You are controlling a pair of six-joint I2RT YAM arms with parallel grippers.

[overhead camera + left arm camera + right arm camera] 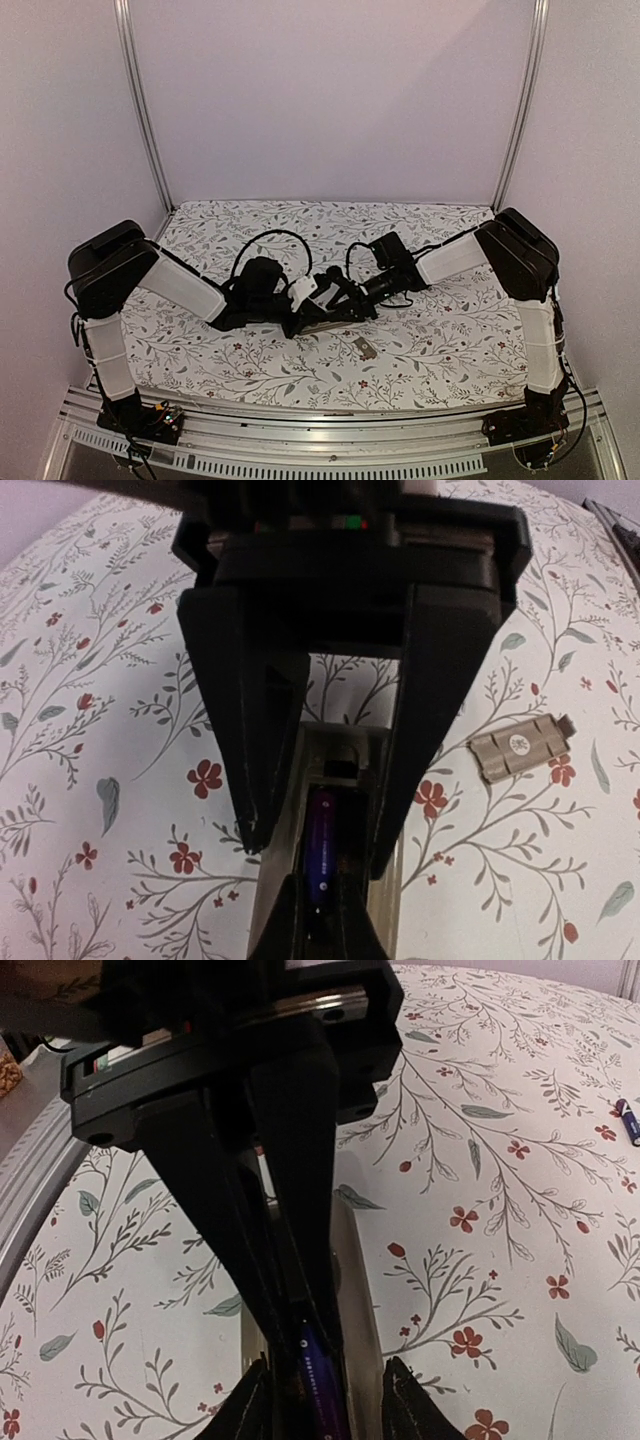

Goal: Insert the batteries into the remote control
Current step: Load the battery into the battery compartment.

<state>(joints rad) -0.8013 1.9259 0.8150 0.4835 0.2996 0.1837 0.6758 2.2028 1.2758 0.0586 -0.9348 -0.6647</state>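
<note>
Lying back-up near the middle of the floral surface [100, 680], just in front of both arms: remote control [345, 745], tan-grey side showing, dark recess uncovered

Clenched over it from the left: left gripper [315, 855], black fingers nearly shut at one end of the battery, tips down at the surface

Seated lengthwise in the recess: one battery [320, 830], dark with a purple sheen, its far end near the recess wall, its near end between the tips of the other arm

Reaching in from the opposite end: right gripper [305, 1345], fingers part open and angled down over the recess, one to each side of the battery

Off to the right of the remote control, flat on the surface and well clear of both arms' fingers: small tan-grey cover piece [520, 748], ribbed, with a short tab at one end

Far out on the surface, well apart from everything else: second battery [630, 1120], a small dark stick lying on its side, seen only at the edge of the right wrist view
</note>
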